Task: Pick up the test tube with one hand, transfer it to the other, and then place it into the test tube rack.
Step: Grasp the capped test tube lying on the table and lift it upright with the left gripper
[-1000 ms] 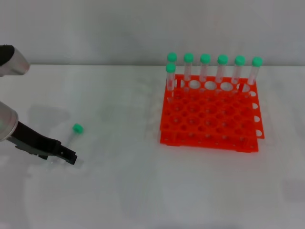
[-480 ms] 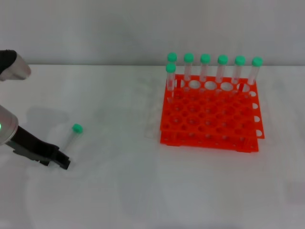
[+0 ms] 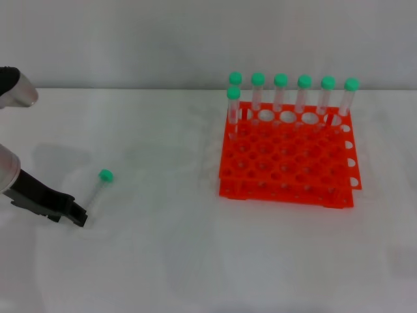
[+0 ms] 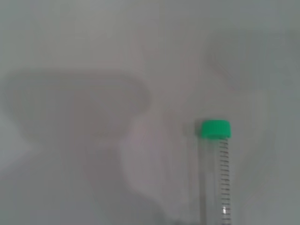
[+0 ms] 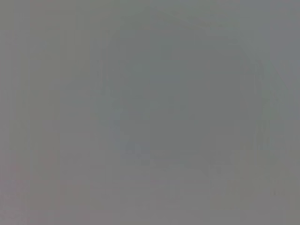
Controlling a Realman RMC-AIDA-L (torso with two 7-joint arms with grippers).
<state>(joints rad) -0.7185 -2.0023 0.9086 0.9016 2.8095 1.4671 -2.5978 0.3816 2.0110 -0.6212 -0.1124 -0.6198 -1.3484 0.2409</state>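
Test tube lies flat on the white counter, well left of the test tube rack and apart from it. Its green cap points away from the robot and a little toward the rack; the clear body runs back toward the robot, slanting leftward.

Left hand sits low over the counter, just beside the tube's bottom end, on the robot's near-left side of it. The hand points steeply down, not along the tube's long axis. Left wrist view: tube seen lengthwise, cap at the far end. The fingers are partly open; nothing appears held.

Right hand not seen in any view; its wrist view shows only featureless grey. Left arm is clearly the nearer.

Judgement: pickup not yet made. The rack's back row holds six capped tubes.
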